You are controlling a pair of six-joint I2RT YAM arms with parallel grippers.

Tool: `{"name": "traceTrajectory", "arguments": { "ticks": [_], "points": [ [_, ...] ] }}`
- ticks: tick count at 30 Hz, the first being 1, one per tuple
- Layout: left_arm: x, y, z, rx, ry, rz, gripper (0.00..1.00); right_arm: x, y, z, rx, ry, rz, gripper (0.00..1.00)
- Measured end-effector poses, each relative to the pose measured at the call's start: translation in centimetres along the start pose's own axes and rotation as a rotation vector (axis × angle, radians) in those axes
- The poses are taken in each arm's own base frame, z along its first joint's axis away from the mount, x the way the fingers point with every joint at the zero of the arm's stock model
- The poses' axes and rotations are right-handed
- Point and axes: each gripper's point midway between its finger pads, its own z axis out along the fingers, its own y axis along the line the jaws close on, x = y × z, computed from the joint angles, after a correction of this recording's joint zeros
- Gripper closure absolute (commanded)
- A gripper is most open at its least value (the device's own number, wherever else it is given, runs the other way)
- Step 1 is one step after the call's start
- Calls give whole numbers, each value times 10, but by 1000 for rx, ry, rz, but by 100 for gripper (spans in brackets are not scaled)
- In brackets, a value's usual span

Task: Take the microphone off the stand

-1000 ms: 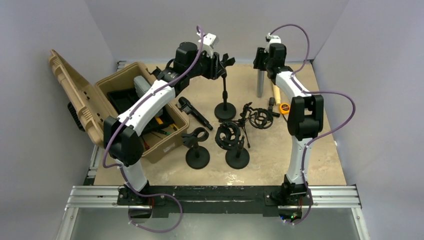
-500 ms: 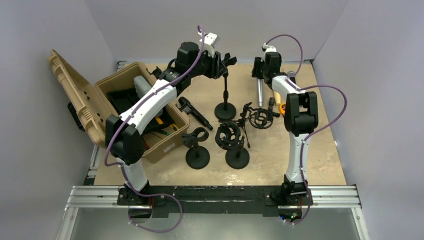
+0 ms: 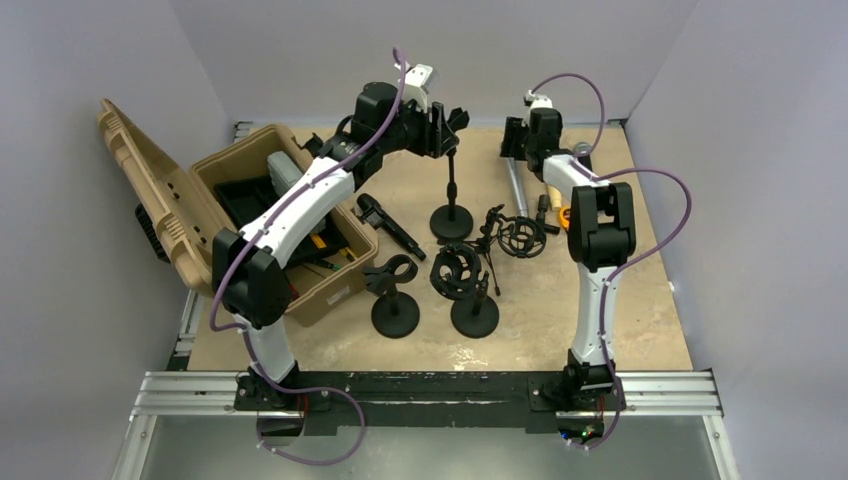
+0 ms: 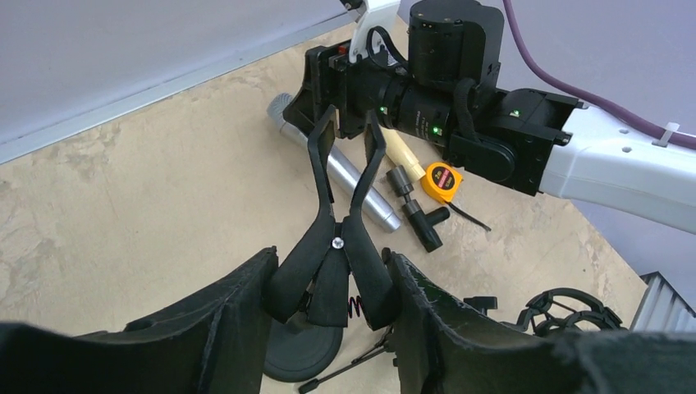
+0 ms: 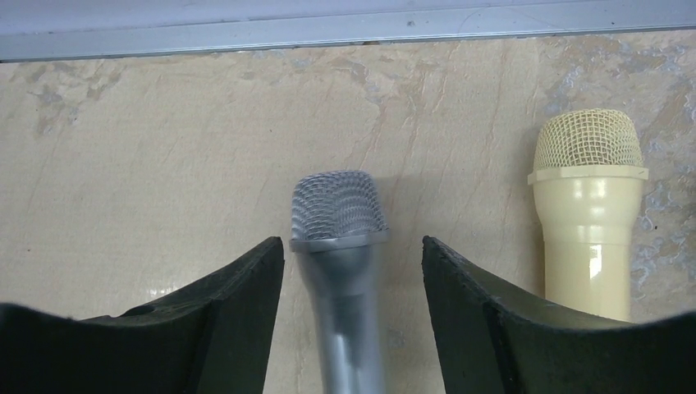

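**Microphone Off Its Stand, Lying at the Table's Far Edge**

The silver microphone (image 5: 341, 246) lies flat on the table (image 3: 640, 300) near the far wall, its mesh head pointing toward the wall and well clear of the stand (image 3: 450, 185). The right gripper (image 5: 351, 246) is low over it with its fingers spread – the microphone's body runs between them, with a sliver of bare table showing on either side, so nothing is held. A cream microphone (image 5: 587, 213) lies alongside, apart from the silver one.

The left gripper (image 4: 330, 258) is at the top of the stand, its two fingers flanking the lower wings of the black clip (image 4: 341, 205), whose upper prongs stand empty. Whether those fingers press on the clip or merely sit against it cannot be told from the wrist view. A yellow tape measure (image 4: 443, 178) rests just beyond the silver microphone's tail – and an open tan case (image 3: 330, 290) sits on the left.
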Motion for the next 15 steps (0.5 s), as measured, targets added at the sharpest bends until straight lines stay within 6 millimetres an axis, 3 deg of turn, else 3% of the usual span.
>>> {"name": "traceTrajectory", "arguments": {
  "ticks": [4,9,12,15],
  "points": [
    [3,-2,-2,4,20,-22,41,-2,-1,0,1,-6,1,35],
    [16,-8,-16,6,93,-49,37,-3,-2,-1,2,-7,1,29],
    [12,-15,-37,3,109,-40,37,-7,-1,-6,1,-14,2,26],
    [-5,-25,-64,4,82,-2,36,-17,0,-21,0,-27,4,24]
  ]
}}
